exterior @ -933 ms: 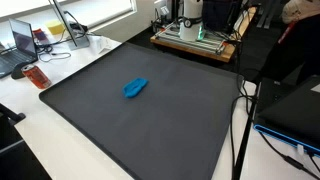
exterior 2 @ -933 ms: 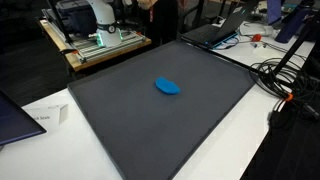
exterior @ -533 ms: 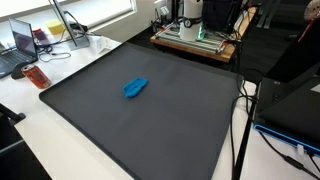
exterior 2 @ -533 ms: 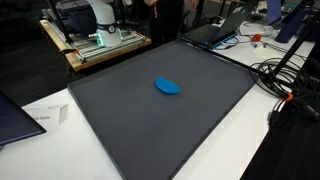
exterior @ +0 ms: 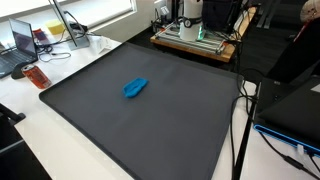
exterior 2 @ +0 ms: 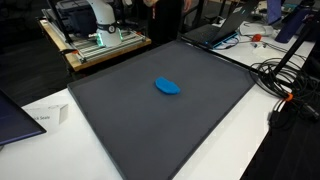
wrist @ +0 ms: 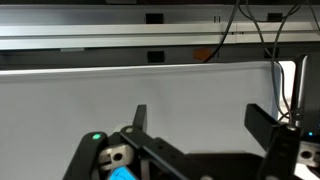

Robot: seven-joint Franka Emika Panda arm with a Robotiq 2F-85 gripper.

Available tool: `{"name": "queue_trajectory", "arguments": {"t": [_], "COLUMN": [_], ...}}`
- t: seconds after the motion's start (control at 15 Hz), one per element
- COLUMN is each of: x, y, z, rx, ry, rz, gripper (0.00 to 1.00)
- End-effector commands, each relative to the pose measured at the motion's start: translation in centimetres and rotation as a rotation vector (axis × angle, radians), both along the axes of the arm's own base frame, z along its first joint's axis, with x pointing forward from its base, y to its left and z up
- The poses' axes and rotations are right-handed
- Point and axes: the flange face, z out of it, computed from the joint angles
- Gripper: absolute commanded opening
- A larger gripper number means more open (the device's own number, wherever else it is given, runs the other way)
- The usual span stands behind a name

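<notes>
Hand: the hand (wrist: 200, 125) stands wide open and holds nothing. In the wrist view its fingers (wrist: 140, 118) frame the mat.
Blue object: the blue object (exterior: 135, 88) lies alone near the middle of the dark mat (exterior: 160, 135), as both exterior views show. It is well apart from the arm (exterior: 192, 12) beyond the mat's far edge.
Handling: it is small and low with an uneven outline. It is probably light and somewhat soft, but the material is too small to tell.
Where to hold: probably from above, across its narrow width, one finger on each long side.
Containers: none on the mat. A reddish drink can (exterior: 37, 76) lies on the white tabletop (exterior: 40, 130) just off the mat's corner; its contents cannot be told.
</notes>
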Motion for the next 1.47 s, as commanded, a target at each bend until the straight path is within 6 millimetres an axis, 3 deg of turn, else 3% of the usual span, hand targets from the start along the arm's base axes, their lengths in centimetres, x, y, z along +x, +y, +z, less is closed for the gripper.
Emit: {"name": "queue_trajectory", "arguments": {"t": [0.0, 0.07, 0.47, 1.07, 1.4], "x": [0.0, 0.0, 4.6, 12.3, 15.2], "y": [0.0, 0.0, 0.9, -0.9, -1.1], "z": [0.0, 0.0, -0.4, -6.7, -10.2], "rx": [0.000, 0.000, -0.048, -0.123, -0.155], "ry": [0.001, 0.001, -0.189, -0.235, -0.224], "rz": [0.000, 0.000, 0.060, -0.013, -0.063], "gripper": [1.00, 1.00, 1.00, 1.00, 1.00]}}
